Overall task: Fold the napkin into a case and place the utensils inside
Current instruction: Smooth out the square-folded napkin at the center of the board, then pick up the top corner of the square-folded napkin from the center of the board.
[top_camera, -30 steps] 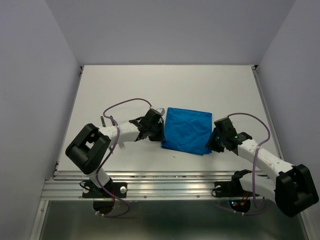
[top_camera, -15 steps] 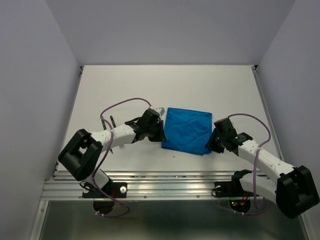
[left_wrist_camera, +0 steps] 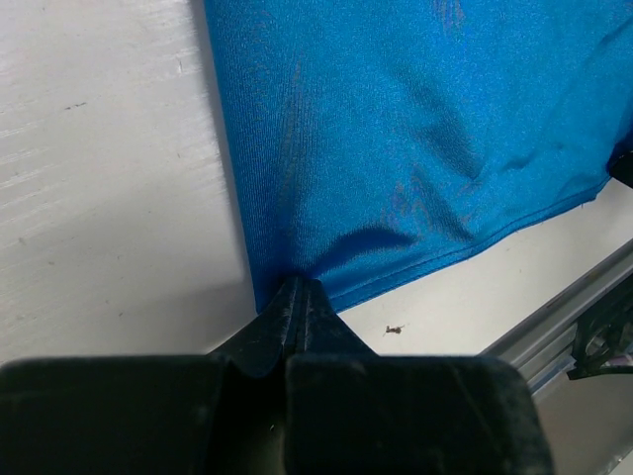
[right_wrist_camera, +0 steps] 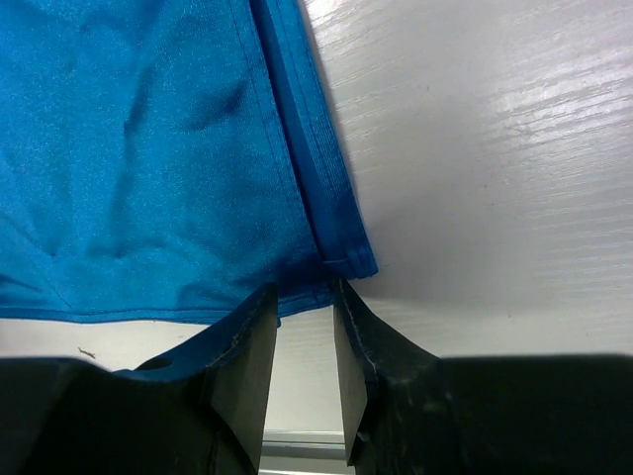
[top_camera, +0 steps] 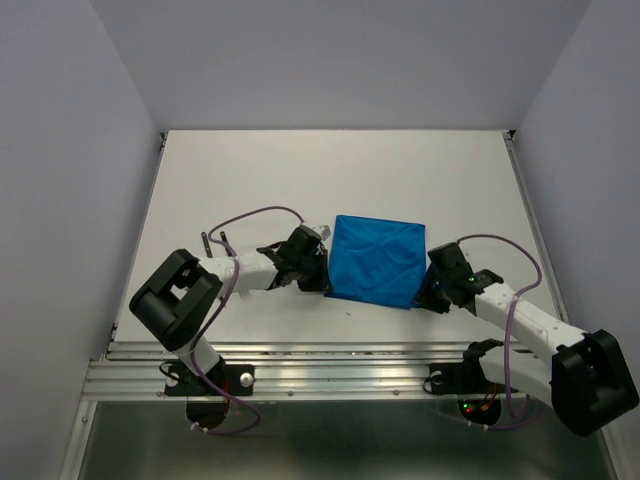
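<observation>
Right now the napkin (top_camera: 375, 260) lies flat on the white tabletop (top_camera: 330, 170). It is folded into a rough square a little toward 6 o'clock from the tabletop's middle, and its surface is softly creased. Both arms reach in from the near edge and meet it at its two near corners.

The left gripper (top_camera: 313, 275) sits at the napkin's 8 o'clock corner. In the left wrist view its two black fingers (left_wrist_camera: 262, 341) are pressed together with no gap. Their tip pinches the very corner of the cloth, which puckers into a small dark fold just above the pinch.

The right gripper (top_camera: 433, 292) is at the 4 o'clock corner. In the right wrist view its jaws stand a little apart, with bare tabletop showing in the slot between them. The napkin's stacked hems end right at the mouth of that slot without being clamped, and they run as several thin layers along the cloth's 3 o'clock side.

Beyond the left arm, toward 9 o'clock from the napkin, two thin dark slivers (top_camera: 205, 241) rest on the tabletop, too small to identify.
</observation>
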Robot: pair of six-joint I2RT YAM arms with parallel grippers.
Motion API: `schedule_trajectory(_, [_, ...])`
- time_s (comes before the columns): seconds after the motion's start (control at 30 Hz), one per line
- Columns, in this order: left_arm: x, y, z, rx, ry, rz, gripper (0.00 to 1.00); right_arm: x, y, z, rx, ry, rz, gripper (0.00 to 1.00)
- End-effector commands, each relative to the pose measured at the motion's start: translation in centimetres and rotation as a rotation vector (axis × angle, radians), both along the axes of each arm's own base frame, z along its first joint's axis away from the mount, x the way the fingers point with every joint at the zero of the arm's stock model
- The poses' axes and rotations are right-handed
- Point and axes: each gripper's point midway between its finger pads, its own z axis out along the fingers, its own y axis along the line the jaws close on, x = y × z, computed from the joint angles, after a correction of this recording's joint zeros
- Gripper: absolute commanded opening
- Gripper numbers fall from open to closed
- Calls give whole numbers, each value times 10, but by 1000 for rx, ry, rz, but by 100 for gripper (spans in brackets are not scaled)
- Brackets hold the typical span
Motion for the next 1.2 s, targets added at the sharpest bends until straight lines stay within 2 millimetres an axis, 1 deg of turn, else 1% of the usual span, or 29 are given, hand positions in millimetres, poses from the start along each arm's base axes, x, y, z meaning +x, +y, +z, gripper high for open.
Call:
schedule_trajectory(0.0, [-3,8,11,34,-22,-1,0,1,-3,-1,-12,-7,-25,35])
schedule_trajectory(0.07, [-2,9,20,31,-35,-1,0,0,-3,-1,-22,-6,-22,35])
schedule_trajectory(0.13, [0,8,29,22,-51,-4,0,-2,-8,-3,-44,1,-32,36])
schedule_trajectory(0.23, [1,8,39,17,-74,-5,0,-1,-7,-3,-38,-3,-34,36])
schedule_trajectory(0.3, [2,11,43,23,-82,-1,0,-1,-6,-4,-34,-2,-32,36])
schedule_trajectory(0.37, [3,10,46,21,-91,0,0,0,1,-4,3,-8,-18,33])
schedule_trajectory(0.43, [5,8,50,14,-97,-1,0,-2,6,-6,31,2,-8,33])
schedule_trajectory(0.67, [7,7,51,10,-100,6,0,-3,8,1,44,-23,-4,24])
schedule_trajectory(0.8, [9,6,52,11,-104,6,0,2,8,8,35,-43,2,18])
schedule_trajectory(0.83, [10,5,53,11,-107,2,0,3,9,10,40,-47,9,13])
schedule_trajectory(0.93, [13,4,57,11,-119,-1,0,5,10,13,47,-61,12,2])
schedule_trajectory(1.17, [25,7,69,36,-166,32,0,16,13,35,70,-131,6,1])
